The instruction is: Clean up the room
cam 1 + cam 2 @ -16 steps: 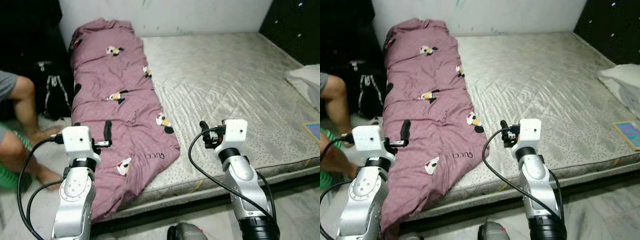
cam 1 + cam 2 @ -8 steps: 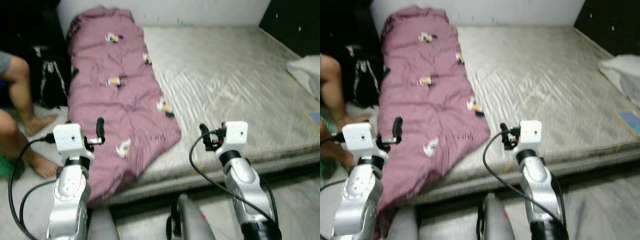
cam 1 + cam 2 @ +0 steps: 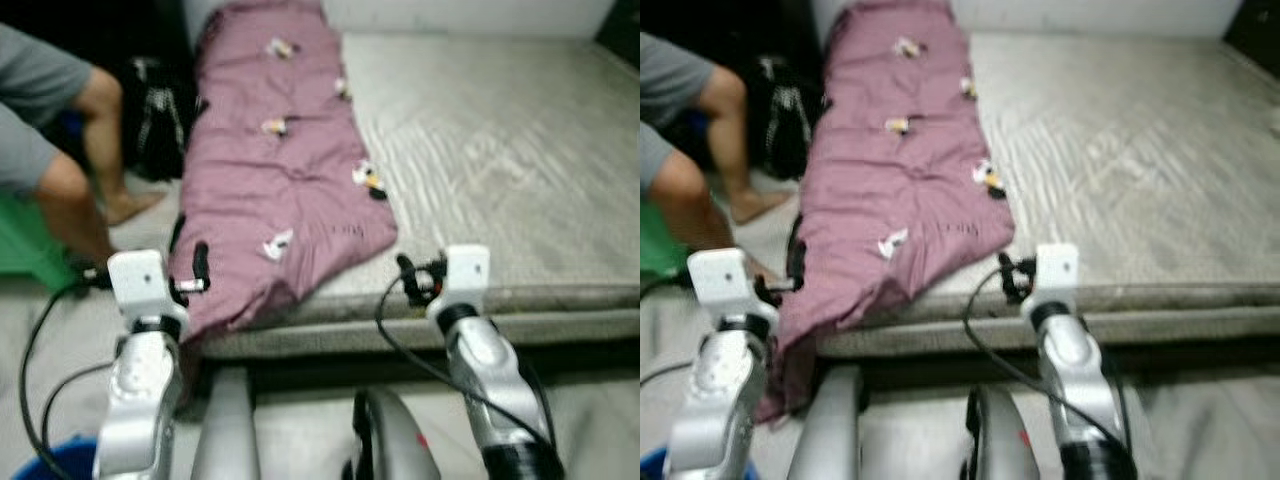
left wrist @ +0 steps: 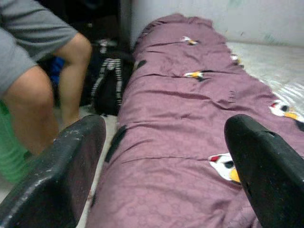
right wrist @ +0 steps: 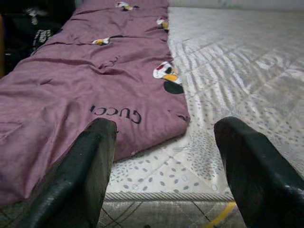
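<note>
- A mauve quilt (image 3: pixel 285 180) with small cartoon prints lies along the left side of a bare grey mattress (image 3: pixel 500 150), running from about 12 o'clock down toward 9 o'clock, where its lower corner spills over the mattress edge.
- The left gripper (image 4: pixel 166 166) hovers near that hanging corner, fingers spread wide with nothing between them (the quilt lies just beyond).
- The right gripper (image 5: pixel 164 175) is held at about 5 o'clock before the mattress edge, also wide apart and empty, facing the quilt's printed end.
- A person's bare legs (image 3: pixel 85 170) show at 10 o'clock, beside a dark bag (image 3: pixel 150 120) on the floor.
- The head views are blurred.
</note>
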Available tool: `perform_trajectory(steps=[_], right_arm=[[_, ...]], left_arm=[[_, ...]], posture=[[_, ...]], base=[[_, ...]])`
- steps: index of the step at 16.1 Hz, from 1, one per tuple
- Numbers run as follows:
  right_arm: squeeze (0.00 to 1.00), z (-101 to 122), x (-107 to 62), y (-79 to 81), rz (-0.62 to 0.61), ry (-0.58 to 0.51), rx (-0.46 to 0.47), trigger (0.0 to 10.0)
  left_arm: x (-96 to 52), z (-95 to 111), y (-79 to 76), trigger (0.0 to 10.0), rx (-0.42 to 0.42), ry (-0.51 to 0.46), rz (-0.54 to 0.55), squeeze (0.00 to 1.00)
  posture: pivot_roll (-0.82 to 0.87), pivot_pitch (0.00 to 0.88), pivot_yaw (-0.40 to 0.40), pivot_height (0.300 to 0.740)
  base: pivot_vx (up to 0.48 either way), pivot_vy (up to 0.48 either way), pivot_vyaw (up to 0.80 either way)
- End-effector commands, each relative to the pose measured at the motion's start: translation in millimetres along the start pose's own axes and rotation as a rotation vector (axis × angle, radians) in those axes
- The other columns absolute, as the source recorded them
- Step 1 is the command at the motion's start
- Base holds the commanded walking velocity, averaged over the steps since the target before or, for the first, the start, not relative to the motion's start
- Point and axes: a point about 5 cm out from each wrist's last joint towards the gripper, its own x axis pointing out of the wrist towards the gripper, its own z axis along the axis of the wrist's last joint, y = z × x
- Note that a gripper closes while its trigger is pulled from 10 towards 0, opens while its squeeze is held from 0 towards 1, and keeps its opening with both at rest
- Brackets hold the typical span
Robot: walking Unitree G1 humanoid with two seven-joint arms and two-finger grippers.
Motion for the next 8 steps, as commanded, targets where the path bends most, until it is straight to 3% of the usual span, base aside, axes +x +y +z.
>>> perform_trajectory(steps=[1, 8], right_arm=[[0.00, 3.0, -0.1, -3.5, -0.010, -0.002, -0.010, 10.0], [0.00, 2.6, -1.2, -4.8, -0.009, 0.007, -0.016, 10.0]], left_arm=[[0.7, 6.1, -5.2, 10.0, -0.007, -0.027, -0.030, 0.00], [-0.4, 3.4, -5.0, 10.0, -0.033, -0.011, -0.034, 0.00]], posture=[[0.02, 0.085, -0.060, 0.606], [0.01, 0.084, -0.064, 0.606]], base=[[0.274, 0.000, 0.00], [0.351, 0.000, 0.00]])
